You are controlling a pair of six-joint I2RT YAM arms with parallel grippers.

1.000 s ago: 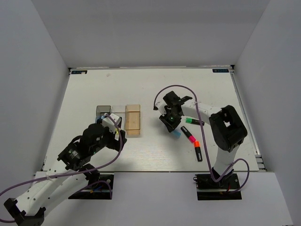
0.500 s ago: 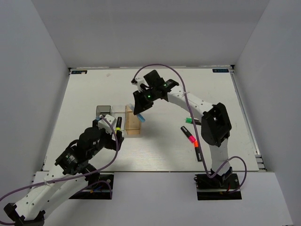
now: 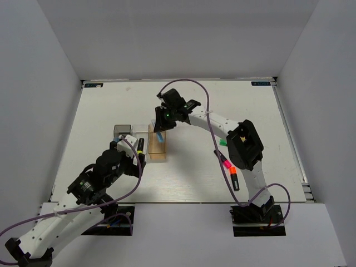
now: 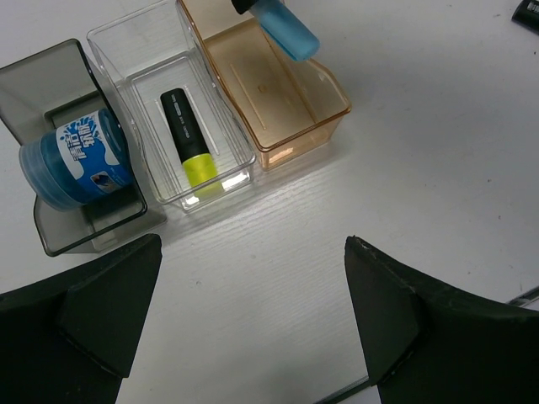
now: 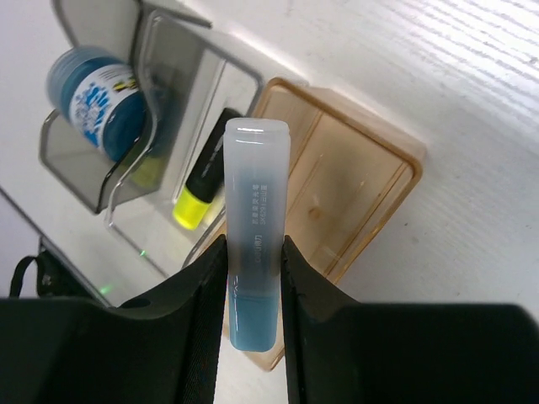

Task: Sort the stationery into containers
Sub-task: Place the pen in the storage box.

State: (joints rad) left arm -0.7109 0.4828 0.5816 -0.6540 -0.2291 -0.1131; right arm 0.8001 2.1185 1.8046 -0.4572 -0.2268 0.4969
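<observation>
Pinched in right gripper [image 5: 253, 252]: light-blue marker [image 5: 255, 202], over tan tray [image 4: 305, 139], left of surface [image 3: 111, 100] middle. Spread wide: left gripper [image 4: 253, 320], toward near edge. In clear tray [image 4: 139, 50]: yellow highlighter [image 4: 187, 139].

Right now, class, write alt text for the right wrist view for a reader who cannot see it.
The right gripper holds a light-blue marker above the empty tan tray. Beside it, the clear tray holds a yellow-ended highlighter, and the grey tray a blue-white patterned item.
</observation>
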